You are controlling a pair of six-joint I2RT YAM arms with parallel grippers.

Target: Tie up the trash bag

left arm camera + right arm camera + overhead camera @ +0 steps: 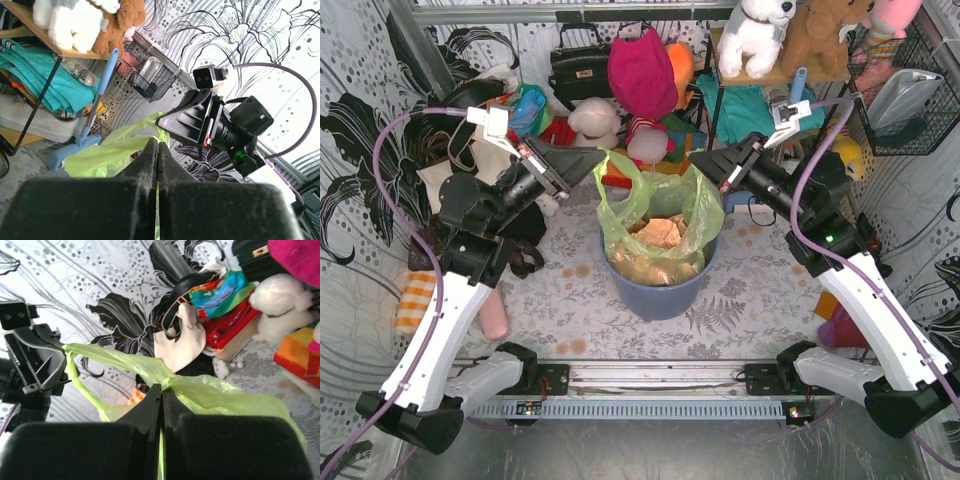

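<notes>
1. The trash bag (655,215) sat in the round blue-grey bin (655,292) at the centre of the top view. Crumpled brown paper showed through it, and its two top flaps were drawn out toward the upper left and upper right.
2. The left gripper (592,160) was clenched on the left flap. In its wrist view the jaws were pressed together with green film pinched between them.
3. The right gripper (702,166) was likewise clamped on the right flap, the plastic bunching at its fingertips.
4. The widest open stretch of patterned table (750,300) lay between the bin and the metal rail (650,378) along the lower edge.
5. At the lower left, a pink object (496,316) and an orange checked cloth (415,298) lay near the left arm.
6. Behind the bin the space was crowded. A white plush toy (594,120) and a black handbag (580,66) stood close behind the grippers.
7. At the upper right, a shelf frame (716,90) rose just behind the right gripper.
8. A cream tote bag (181,342) stood against the wall, in the upper middle of the right wrist view.
</notes>
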